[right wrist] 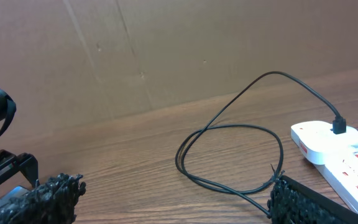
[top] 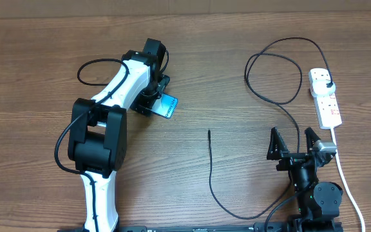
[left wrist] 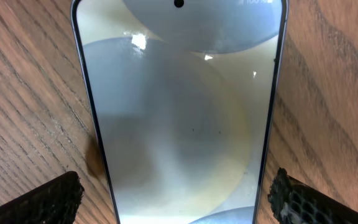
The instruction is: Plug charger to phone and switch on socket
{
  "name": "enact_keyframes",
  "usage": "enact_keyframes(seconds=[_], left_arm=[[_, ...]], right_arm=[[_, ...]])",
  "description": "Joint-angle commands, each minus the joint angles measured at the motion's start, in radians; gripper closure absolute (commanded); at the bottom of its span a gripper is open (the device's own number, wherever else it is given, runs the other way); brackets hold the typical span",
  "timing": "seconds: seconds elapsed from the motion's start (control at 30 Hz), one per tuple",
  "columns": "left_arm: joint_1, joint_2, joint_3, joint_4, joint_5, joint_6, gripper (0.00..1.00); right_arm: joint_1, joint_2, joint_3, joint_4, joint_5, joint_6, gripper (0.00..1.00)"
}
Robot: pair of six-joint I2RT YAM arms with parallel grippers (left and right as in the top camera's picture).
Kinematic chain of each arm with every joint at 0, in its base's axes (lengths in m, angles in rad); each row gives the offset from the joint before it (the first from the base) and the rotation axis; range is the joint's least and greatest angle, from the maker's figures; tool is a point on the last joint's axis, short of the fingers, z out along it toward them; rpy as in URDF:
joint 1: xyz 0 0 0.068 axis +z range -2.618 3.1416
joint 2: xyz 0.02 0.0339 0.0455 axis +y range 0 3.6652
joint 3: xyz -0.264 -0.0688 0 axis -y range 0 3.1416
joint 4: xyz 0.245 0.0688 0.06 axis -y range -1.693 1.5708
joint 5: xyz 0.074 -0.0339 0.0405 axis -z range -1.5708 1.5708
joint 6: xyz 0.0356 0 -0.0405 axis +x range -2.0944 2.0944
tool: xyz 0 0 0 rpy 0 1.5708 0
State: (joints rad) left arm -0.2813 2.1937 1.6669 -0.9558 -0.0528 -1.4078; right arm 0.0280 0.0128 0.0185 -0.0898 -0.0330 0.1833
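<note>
The phone (top: 167, 106) lies on the table at centre left, mostly under my left gripper (top: 152, 103). In the left wrist view the phone's pale lit screen (left wrist: 179, 112) fills the frame between my open fingers (left wrist: 179, 202), which straddle its sides without touching. The charger's black cable (top: 212, 177) loops across the right side; its connector tip (top: 209, 132) lies free mid-table and its plug (top: 327, 84) sits in the white socket strip (top: 326, 98). My right gripper (top: 295, 145) is open and empty, over the cable (right wrist: 229, 155). The socket also shows in the right wrist view (right wrist: 337, 149).
The socket's white cord (top: 348, 187) runs down the right side toward the table's front edge. A cardboard wall (right wrist: 166, 50) stands behind the table in the right wrist view. The left arm's black cable (top: 92, 67) arcs beside its white body.
</note>
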Motion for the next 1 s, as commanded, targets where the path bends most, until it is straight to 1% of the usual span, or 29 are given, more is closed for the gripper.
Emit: enact_keyframes(seconds=[0.0,0.27,0.53,0.7,0.97], left_arm=[[-0.001,0.011,-0.010,0.001,-0.028,-0.014,0.00],[-0.002,0.011,-0.010,0.042,-0.024,-0.015,0.00],[-0.010,0.011,-0.010,0.042,-0.025,-0.016,0.00],[-0.014,0.011,-0.010,0.011,-0.025,-0.086,0.00],[-0.016,0.011,-0.010,0.016,-0.025,-0.089,0.00]], right_arm=[[0.006,-0.010,-0.011,0.005,0.013,0.006,0.00],[0.006,-0.010,-0.011,0.006,0.013,0.006,0.00],[0.006,-0.010,-0.011,0.005,0.013,0.005,0.00],[0.006,-0.010,-0.011,0.006,0.013,0.005,0.00],[0.006,-0.010,-0.011,0.006,0.013,0.005,0.00]])
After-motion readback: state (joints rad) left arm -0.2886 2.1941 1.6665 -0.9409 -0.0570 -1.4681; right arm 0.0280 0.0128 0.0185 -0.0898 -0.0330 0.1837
